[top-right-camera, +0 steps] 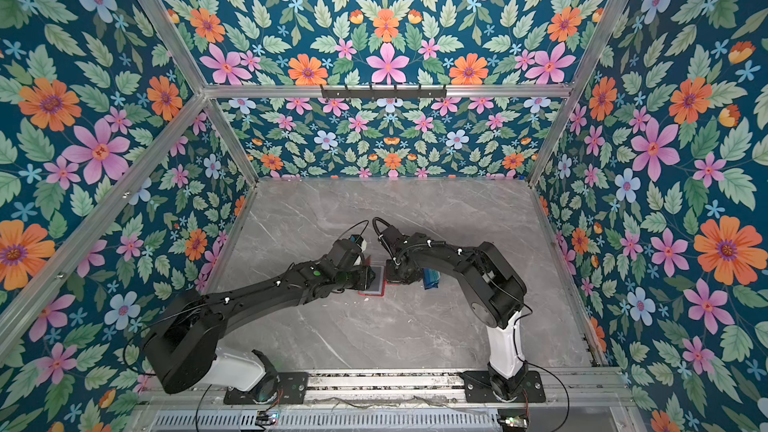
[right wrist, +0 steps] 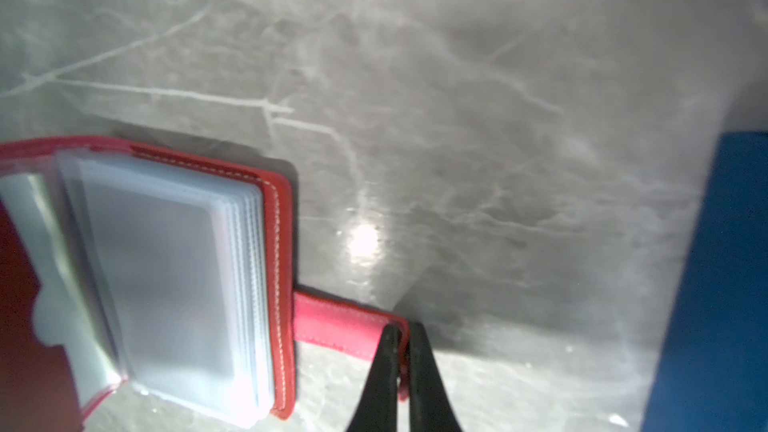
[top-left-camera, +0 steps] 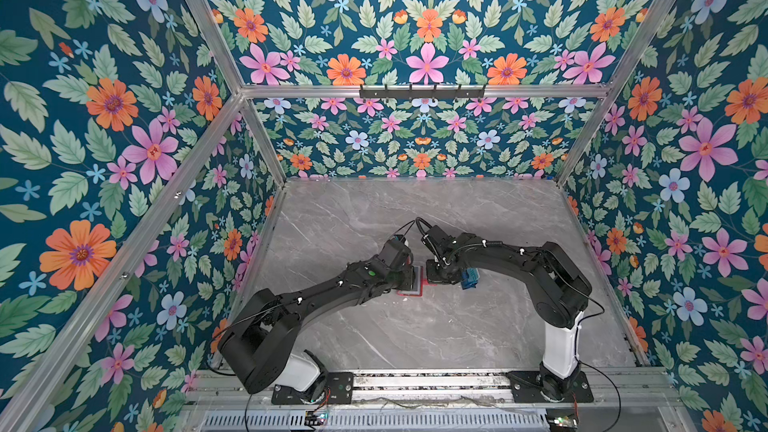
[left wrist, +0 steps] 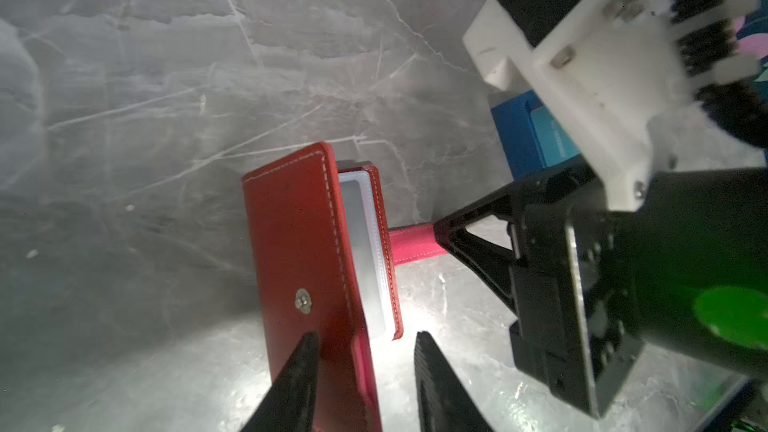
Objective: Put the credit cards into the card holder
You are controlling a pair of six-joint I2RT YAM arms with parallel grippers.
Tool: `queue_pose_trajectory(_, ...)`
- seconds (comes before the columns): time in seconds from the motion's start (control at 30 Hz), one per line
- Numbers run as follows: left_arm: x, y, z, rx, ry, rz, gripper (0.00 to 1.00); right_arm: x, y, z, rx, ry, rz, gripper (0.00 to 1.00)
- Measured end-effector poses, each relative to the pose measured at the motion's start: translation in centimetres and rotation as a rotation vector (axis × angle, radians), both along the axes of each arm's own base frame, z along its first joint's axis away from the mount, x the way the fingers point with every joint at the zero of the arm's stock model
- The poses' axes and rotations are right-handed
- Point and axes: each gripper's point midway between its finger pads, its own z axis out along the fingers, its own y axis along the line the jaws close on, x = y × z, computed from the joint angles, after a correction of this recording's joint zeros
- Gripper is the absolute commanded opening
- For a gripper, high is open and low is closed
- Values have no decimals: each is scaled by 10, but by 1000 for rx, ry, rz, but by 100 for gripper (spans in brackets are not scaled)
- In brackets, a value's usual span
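Two grippers: both work at the card holder (top-left-camera: 415, 282), which lies on the marble table (top-left-camera: 374, 209) between the arms.
Left gripper (left wrist: 366, 336): jaws apart, astride the lifted front cover.
Right gripper (right wrist: 404, 328): pinched tight on the snap tab (right wrist: 340, 322).
Sleeves (right wrist: 166, 263): exposed, fanned.
Technique: keep the tab pinned; lay the cover fully back before fetching a card.
Cards: not clearly visible.

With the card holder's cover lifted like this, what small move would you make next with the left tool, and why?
Probably ease the left tool outward to push the raised cover of the card holder flat open. Its jaws stand apart around the cover without clamping it, the right tool is shut on the snap tab, anchoring the holder, and the clear sleeves need to lie exposed.
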Motion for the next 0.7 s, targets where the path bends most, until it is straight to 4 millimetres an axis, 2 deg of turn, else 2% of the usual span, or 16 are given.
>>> queue_pose_trajectory(0.17, -3, -7, -14, -19, 28, -25, 49, -2, -3, 3, 44, 0, -22, 4)
queue_pose_trajectory(0.37, -7, -16, -29, -54, 58, -52, 49, 0, 0, 12, 98, -19, -32, 4)
queue_pose_trajectory(0.5, -9, -18, -35, -67, 73, -54, 39, 2, 4, 16, 116, -29, -32, 3)
queue_pose_trajectory(0.6, -9, -17, -40, -64, 86, -43, 26, 1, 6, 19, 134, -33, -29, 3)
queue_pose_trajectory(0.7, -10, -15, -46, -51, 97, -34, 20, 2, 12, 24, 172, -40, -19, 3)
